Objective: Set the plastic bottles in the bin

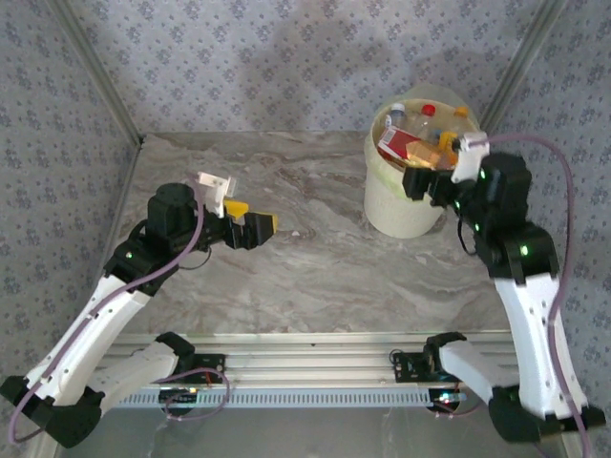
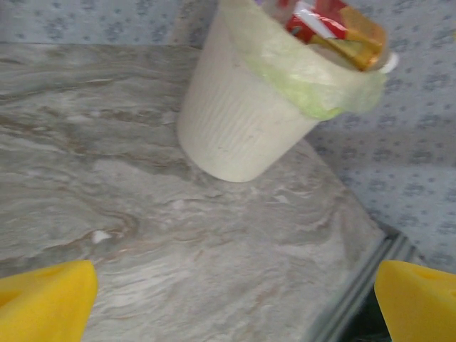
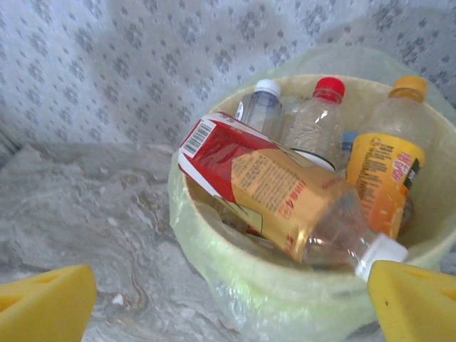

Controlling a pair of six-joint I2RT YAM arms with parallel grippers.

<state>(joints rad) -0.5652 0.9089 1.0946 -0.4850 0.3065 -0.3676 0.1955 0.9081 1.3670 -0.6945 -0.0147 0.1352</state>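
Release step at bin: right gripper spread wide, empty, at near rim. Red-and-gold bottle lying atop other plastic bottles inside. Left gripper likewise wide, empty, over table. Next, likely: lift clear of rim, draw both arms back to rest.

Pale floral-print walls close in a grey marbled tabletop; metal posts climb the corners; an aluminium rail lines its near edge.
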